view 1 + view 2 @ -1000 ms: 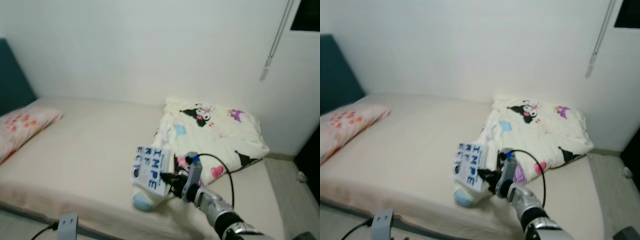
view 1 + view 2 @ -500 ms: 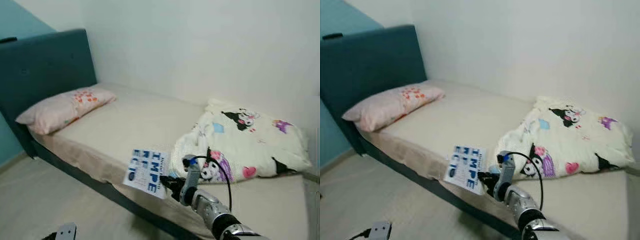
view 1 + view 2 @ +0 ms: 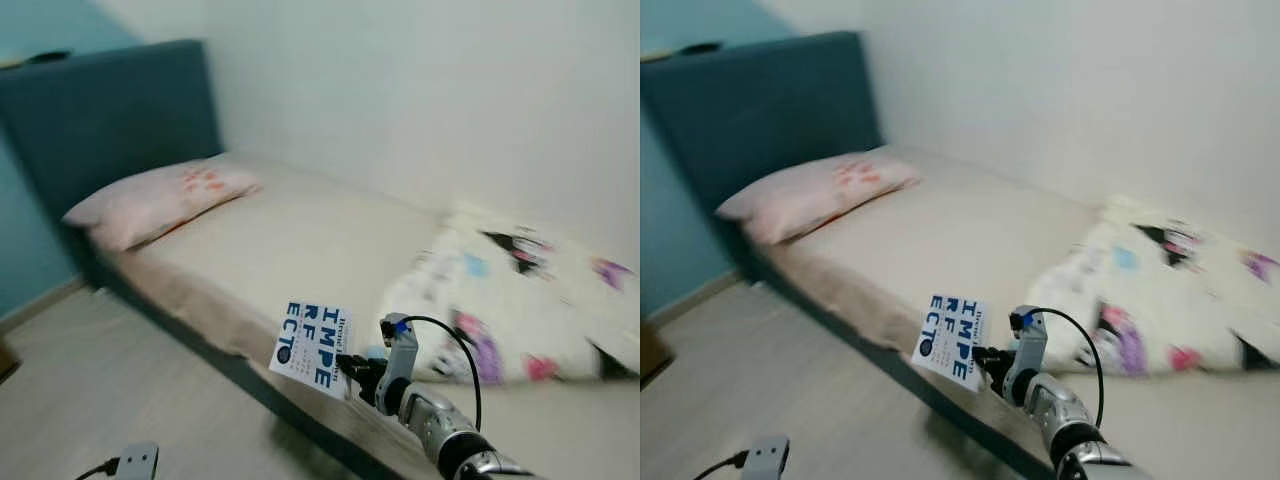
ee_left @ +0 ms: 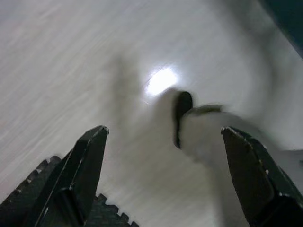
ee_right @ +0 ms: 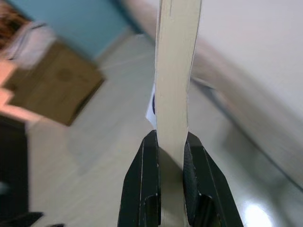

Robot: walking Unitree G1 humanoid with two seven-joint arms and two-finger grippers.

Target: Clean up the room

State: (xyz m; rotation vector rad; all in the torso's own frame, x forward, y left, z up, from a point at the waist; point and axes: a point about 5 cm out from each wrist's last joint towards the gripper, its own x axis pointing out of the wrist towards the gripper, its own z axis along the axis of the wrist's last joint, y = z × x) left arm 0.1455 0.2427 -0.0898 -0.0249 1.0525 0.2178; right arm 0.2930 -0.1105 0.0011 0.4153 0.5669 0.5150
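Fingers of right gripper pinch the book edge.

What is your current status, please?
Right gripper shut on book, held off the bed edge. Left gripper open, idle over floor.

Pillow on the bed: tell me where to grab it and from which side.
Grip the pillow at its near corner overhanging toward the bed's open floor side; it lies flat against the headboard, so approach from the floor side, hedged given the blur.
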